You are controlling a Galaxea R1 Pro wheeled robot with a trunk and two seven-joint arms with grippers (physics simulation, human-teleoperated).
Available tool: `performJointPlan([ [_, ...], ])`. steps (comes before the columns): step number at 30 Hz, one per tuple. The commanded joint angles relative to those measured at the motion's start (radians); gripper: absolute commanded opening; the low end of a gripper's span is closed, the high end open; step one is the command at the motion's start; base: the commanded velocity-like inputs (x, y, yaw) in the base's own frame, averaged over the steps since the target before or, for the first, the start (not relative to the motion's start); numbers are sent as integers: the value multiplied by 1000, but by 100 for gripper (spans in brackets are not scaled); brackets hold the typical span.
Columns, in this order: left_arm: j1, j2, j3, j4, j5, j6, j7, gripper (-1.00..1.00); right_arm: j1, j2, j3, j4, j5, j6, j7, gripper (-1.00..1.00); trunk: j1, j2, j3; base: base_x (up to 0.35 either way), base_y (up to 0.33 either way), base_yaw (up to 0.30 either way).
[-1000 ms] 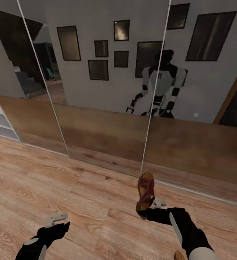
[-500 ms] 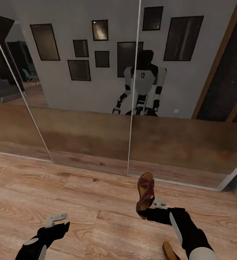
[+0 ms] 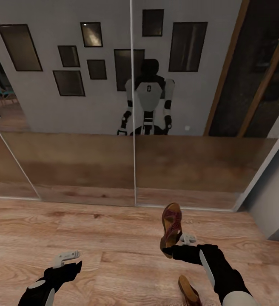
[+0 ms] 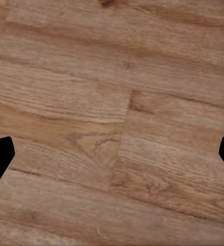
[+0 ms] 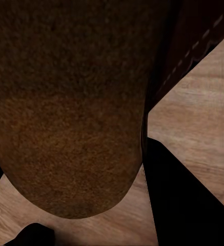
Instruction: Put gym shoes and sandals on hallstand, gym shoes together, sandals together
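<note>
A robot's right pincer (image 3: pixel 178 245) grips one brown sandal (image 3: pixel 171 229) by the heel, raised above the corridor floor (image 3: pixel 114 229) before mirrored doors (image 3: pixel 92 127); the left pincer (image 3: pixel 67 257) hangs open, empty. A second sandal (image 3: pixel 189 291) lies on the planks, awaiting collection.

camera swung right along mirrored doors (image 3: pixel 92 127); second sandal (image 3: pixel 189 291) now on floor (image 3: pixel 92 238), grey wall corner (image 3: pixel 269 199) appearing
</note>
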Motion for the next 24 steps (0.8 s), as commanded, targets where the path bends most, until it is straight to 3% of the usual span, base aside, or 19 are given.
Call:
performJointPlan([
  [1,0,0,0,0,0,0,0,100,0,0,0,0,-5,2,-2,-100,0,0,0,0,0,-285],
  [24,0,0,0,0,0,0,0,100,0,0,0,0,-5,2,-2,-100,0,0,0,0,0,-285],
])
